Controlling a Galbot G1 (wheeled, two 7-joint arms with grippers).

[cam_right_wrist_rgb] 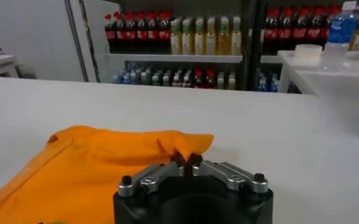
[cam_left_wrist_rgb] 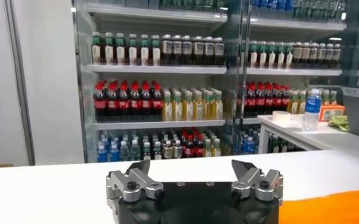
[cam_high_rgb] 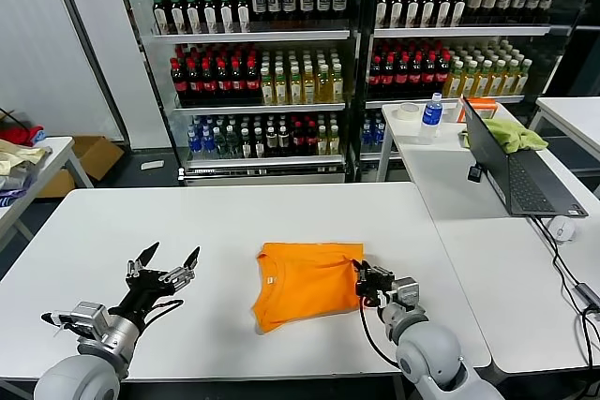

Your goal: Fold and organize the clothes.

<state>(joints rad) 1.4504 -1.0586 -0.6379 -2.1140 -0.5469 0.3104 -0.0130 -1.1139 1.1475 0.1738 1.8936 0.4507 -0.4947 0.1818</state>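
Note:
The bright orange T-shirt (cam_high_rgb: 305,283) lies partly folded on the white table (cam_high_rgb: 234,222), its collar toward the left. My right gripper (cam_high_rgb: 360,278) is at the shirt's right edge, shut on a pinch of the orange fabric; in the right wrist view the fingertips (cam_right_wrist_rgb: 186,162) meet on the cloth (cam_right_wrist_rgb: 106,164). My left gripper (cam_high_rgb: 169,264) hovers open and empty over the table, well left of the shirt. In the left wrist view its jaws (cam_left_wrist_rgb: 191,170) stand wide apart, and a strip of the shirt (cam_left_wrist_rgb: 331,206) shows at the edge.
An open laptop (cam_high_rgb: 511,170), a mouse (cam_high_rgb: 562,228) and cables lie on the right table. A water bottle (cam_high_rgb: 430,116), tape roll (cam_high_rgb: 408,111) and yellow-green cloth (cam_high_rgb: 511,134) sit farther back. Drink shelves (cam_high_rgb: 281,53) line the rear. A fabric pile (cam_high_rgb: 19,152) sits far left.

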